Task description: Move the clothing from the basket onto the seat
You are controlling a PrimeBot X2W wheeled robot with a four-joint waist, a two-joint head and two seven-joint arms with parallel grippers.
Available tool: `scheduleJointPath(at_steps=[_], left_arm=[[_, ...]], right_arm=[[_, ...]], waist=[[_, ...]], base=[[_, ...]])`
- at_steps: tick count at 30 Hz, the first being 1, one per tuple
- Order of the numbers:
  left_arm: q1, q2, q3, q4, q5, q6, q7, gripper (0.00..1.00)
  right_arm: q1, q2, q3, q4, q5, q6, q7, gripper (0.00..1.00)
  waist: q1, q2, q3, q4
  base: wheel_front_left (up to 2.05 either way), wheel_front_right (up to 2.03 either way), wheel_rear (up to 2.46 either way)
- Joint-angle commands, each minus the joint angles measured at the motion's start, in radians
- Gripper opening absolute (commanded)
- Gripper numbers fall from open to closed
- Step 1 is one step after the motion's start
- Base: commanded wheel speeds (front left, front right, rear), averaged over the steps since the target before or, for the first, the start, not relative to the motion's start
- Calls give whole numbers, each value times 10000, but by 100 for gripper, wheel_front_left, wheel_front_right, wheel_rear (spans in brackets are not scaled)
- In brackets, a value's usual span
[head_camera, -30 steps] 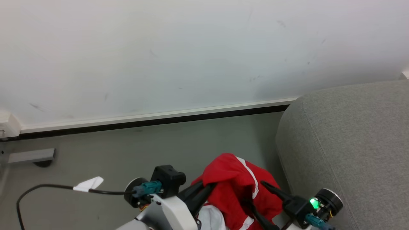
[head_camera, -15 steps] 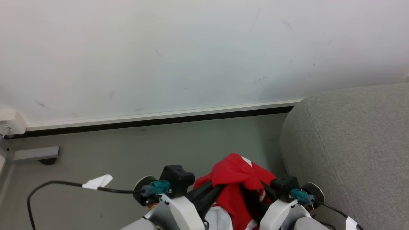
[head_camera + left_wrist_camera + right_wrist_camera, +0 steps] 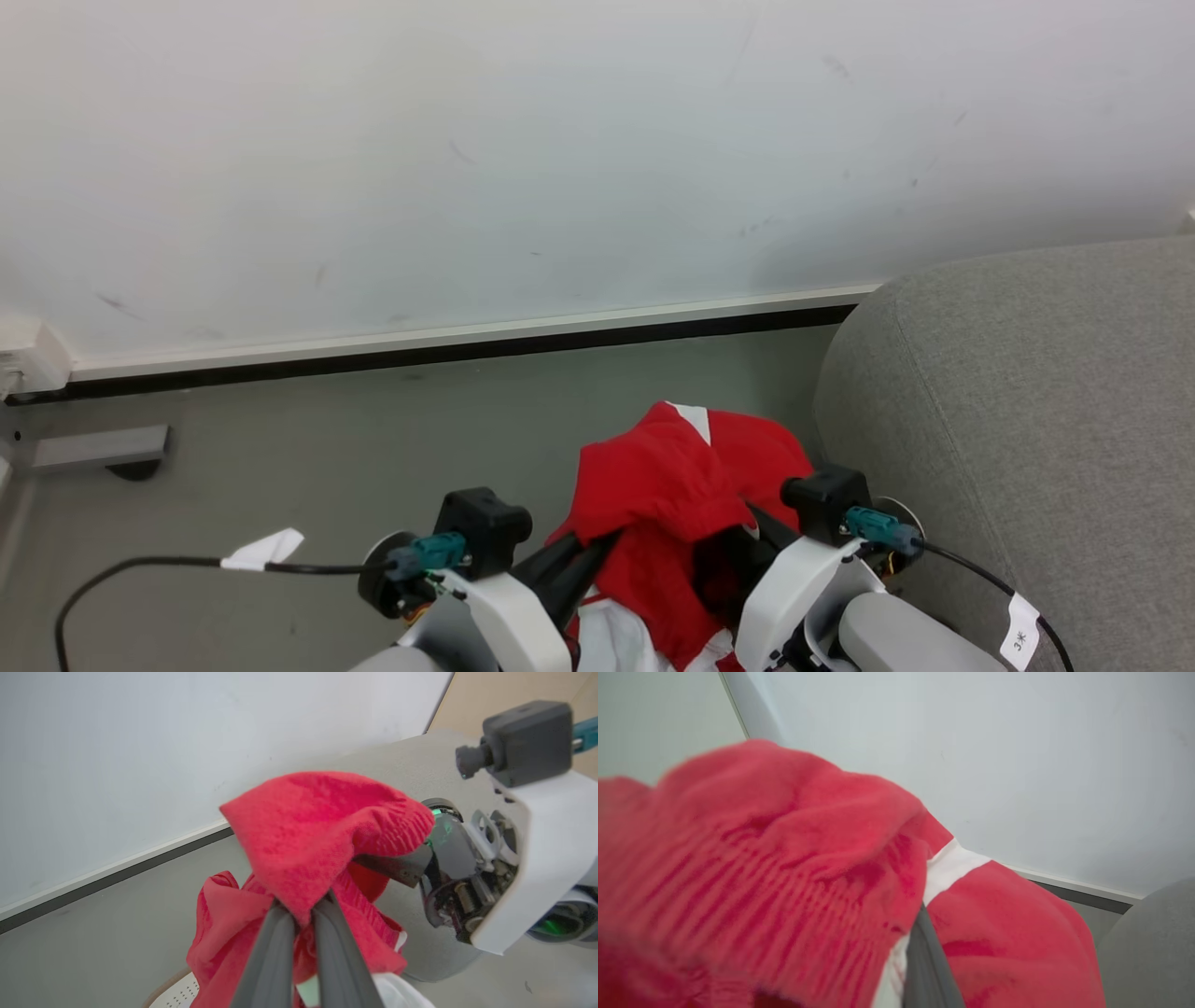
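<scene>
Fabric hides most of the right gripper (image 3: 920, 914): one dark finger shows, the other is buried under the clothing (image 3: 672, 476), and its jaws are closed into that red cloth. The left gripper (image 3: 303, 907) is clamped on a fold of the clothing, which bunches over its tips and hangs down both sides. The basket (image 3: 180, 991) is cut off, with a strip of holed white wall and brown rim below the garment. The seat (image 3: 1027, 420) stands just right of the cloth.
</scene>
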Motion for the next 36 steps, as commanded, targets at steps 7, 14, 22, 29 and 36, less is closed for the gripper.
scheduleJointPath(at_steps=[7, 14, 22, 29, 36], left_arm=[[216, -209, 94, 594, -74, 84, -463, 100], [235, -329, 85, 846, -125, 92, -632, 100], [277, -346, 91, 764, -160, 98, -756, 100], [181, -414, -36, 454, -41, 23, -819, 100], [88, -470, -117, 208, 130, 120, -883, 100]], right_arm=[[-412, -294, 324, -336, 468, -21, -158, 0], [-635, -445, 257, -465, 512, -21, -220, 0], [-924, -830, -317, -872, 111, -21, -258, 0], [-825, -1515, -1080, -1231, -293, -21, -260, 0], [-364, -2344, -2052, -1892, -612, -21, -225, 0]], waist=[[-1, -1, 69, 72], [-1, -1, 97, 68], [-1, -1, 143, -498], [-1, -1, 207, -1234], [-1, -1, 269, -2108]], base=[[0, 0, 0], [0, 0, 0], [0, 0, 0], [0, 0, 0], [0, 0, 0]])
